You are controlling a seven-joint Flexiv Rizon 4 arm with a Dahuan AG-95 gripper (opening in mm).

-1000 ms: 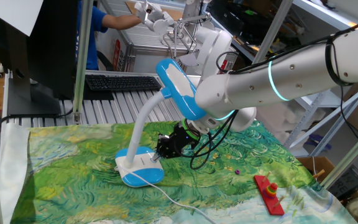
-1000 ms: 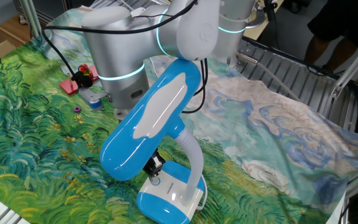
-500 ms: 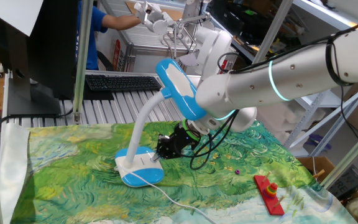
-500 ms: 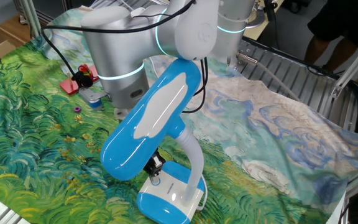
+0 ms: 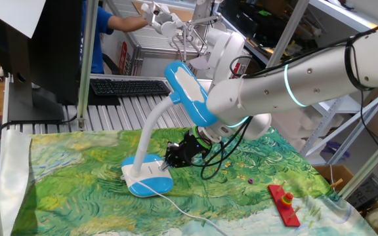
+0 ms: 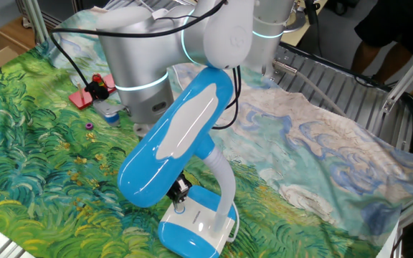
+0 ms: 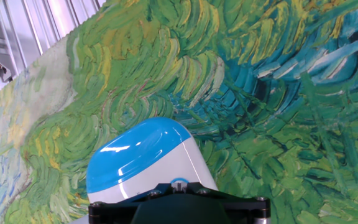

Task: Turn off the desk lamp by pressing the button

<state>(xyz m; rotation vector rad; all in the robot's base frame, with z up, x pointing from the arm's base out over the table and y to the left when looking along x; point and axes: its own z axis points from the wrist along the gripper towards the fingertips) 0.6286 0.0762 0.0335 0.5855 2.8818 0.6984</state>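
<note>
The desk lamp stands on the painted cloth, its light-blue and white base (image 5: 148,177) towards the front. Its white gooseneck (image 5: 151,124) curves up to the oblong blue head (image 5: 189,92). In the other fixed view the head (image 6: 171,140) hangs over the base (image 6: 196,229). My black gripper (image 5: 166,164) is low at the base's right end, tip on or just above the white top plate. In the hand view the button (image 7: 179,183), ringed in blue, shows right at the edge of the gripper's black body (image 7: 179,205). No view shows a gap between the fingertips.
The lamp's white cable (image 5: 182,210) runs forward over the cloth. A red toy (image 5: 283,203) lies at the front right, with a small purple bead (image 5: 247,181) near it. A keyboard (image 5: 130,85) and metal rollers lie behind the cloth, and frame posts (image 5: 84,59) stand at the back.
</note>
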